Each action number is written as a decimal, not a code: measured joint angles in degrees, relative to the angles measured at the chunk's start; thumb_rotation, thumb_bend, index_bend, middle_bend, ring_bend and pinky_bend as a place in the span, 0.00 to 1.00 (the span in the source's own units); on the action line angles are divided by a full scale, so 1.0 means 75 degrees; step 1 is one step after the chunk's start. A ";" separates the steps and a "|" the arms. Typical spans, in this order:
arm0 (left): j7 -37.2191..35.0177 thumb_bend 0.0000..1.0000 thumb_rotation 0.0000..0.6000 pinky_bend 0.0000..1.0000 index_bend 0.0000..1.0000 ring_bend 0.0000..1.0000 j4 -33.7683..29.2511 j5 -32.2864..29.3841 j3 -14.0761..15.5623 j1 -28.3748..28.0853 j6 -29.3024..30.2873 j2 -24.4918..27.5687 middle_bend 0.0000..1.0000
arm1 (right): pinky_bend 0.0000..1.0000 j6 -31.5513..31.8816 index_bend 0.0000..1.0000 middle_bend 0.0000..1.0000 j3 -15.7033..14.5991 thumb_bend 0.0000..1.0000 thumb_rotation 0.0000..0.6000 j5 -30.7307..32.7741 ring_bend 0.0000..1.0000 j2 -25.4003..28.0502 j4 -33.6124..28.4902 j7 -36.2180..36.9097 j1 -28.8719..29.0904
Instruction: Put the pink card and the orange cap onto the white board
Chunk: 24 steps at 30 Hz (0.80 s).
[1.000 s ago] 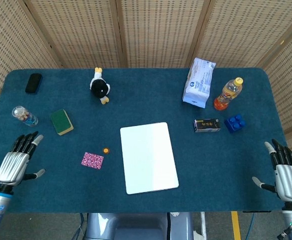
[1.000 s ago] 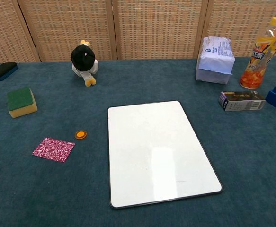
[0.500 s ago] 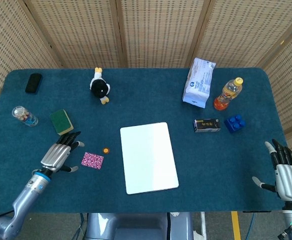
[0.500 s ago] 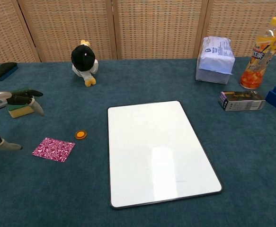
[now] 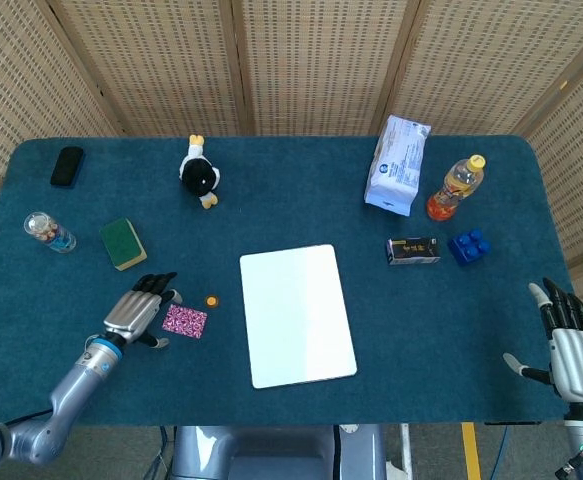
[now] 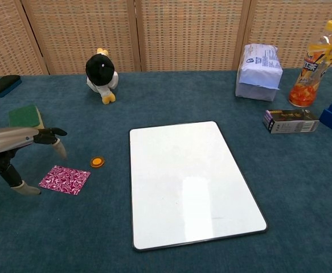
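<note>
Step in hand looks like the reach for the first item: left robot hand (image 5: 141,311) hovers just left of the pink card (image 5: 185,321), fingers spread, grasping nothing, not touching the card as far as the chest view shows. Right robot hand (image 5: 571,340) sits at the near right edge of the counter (image 5: 451,340), released too, fingers apart, well apart from everything. One pink card, flat on the counter left of the white board (image 5: 297,314); one orange cap (image 5: 211,300) just beyond the card's far right corner, between card and board, apart from both. One white board, bare, centre of the counter. Neither item is on it yet. Next move likely calls for lowering the fingers onto the card's edge; it's thin and flat on the cloth, so pinching or sliding it up could be fiddly. Others: one penguin toy (image 5: 200,176), one sponge (image 5: 123,244), one drink bottle (image 5: 455,188), one white packet (image 5: 397,165), one small dark box (image 5: 413,250), one blue block (image 5: 469,245), one small jar (image 5: 48,231), one black eraser (image 5: 67,166).
</note>
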 measured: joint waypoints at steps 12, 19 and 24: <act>0.0596 0.24 1.00 0.00 0.29 0.00 0.0089 -0.0551 0.0082 -0.0270 0.0027 -0.0365 0.00 | 0.00 -0.0013 0.06 0.00 0.0000 0.00 1.00 0.0004 0.00 0.0011 -0.0009 0.0042 0.0003; 0.0818 0.26 1.00 0.00 0.29 0.00 0.0071 -0.0715 0.0129 -0.0356 0.0132 -0.0452 0.00 | 0.00 -0.0019 0.06 0.00 -0.0004 0.00 1.00 -0.0005 0.00 0.0021 -0.0004 0.0099 0.0003; 0.0905 0.26 1.00 0.00 0.29 0.00 0.0064 -0.0794 0.0172 -0.0378 0.0207 -0.0477 0.00 | 0.00 -0.0019 0.06 0.00 -0.0008 0.00 1.00 -0.0013 0.00 0.0023 -0.0001 0.0113 0.0003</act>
